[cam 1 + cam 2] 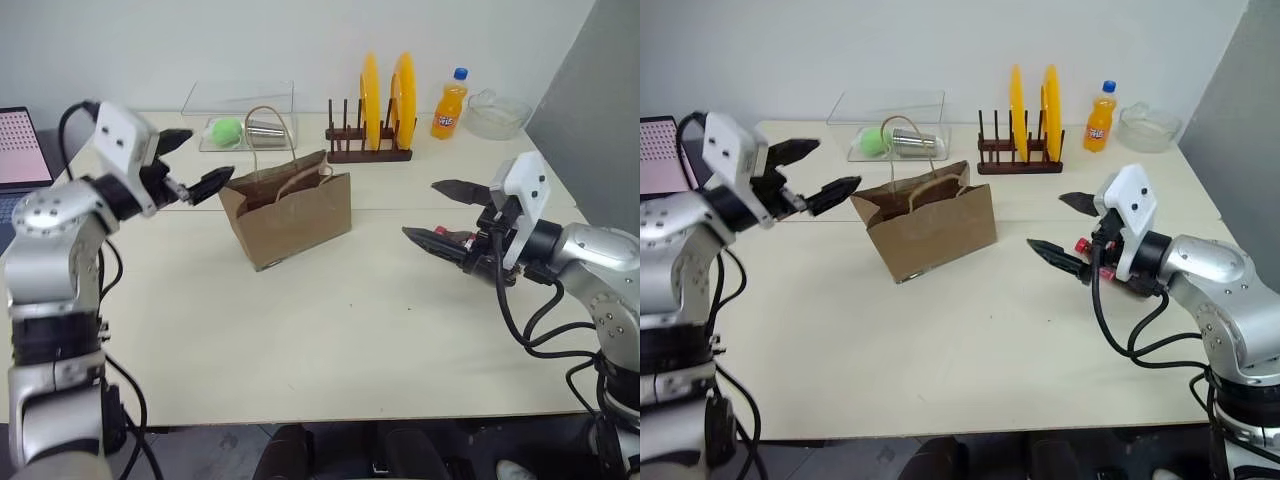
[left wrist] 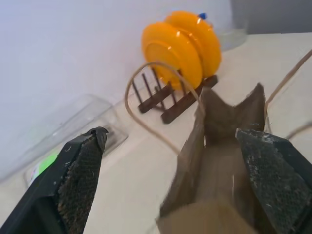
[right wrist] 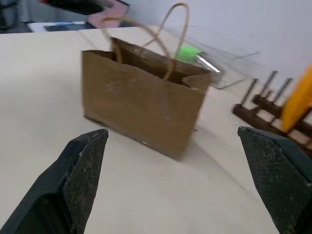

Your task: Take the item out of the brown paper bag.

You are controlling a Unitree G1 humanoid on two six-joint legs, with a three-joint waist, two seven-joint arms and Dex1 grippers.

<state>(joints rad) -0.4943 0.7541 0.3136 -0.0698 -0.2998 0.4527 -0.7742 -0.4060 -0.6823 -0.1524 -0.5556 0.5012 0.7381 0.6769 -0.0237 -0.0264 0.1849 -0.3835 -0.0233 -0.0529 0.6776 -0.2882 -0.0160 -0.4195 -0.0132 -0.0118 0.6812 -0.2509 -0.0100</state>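
Brown paper bag [image 1: 290,215] — yellow plates [image 1: 386,100], green ball [image 1: 226,131]

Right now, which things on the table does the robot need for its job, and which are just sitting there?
Needed: brown paper bag, left gripper, right gripper.

Just sitting: green ball, orange soda bottle, yellow plates, plate rack, glass bowl.

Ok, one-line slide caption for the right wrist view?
Open right gripper faces the upright brown paper bag on the table, handles up.
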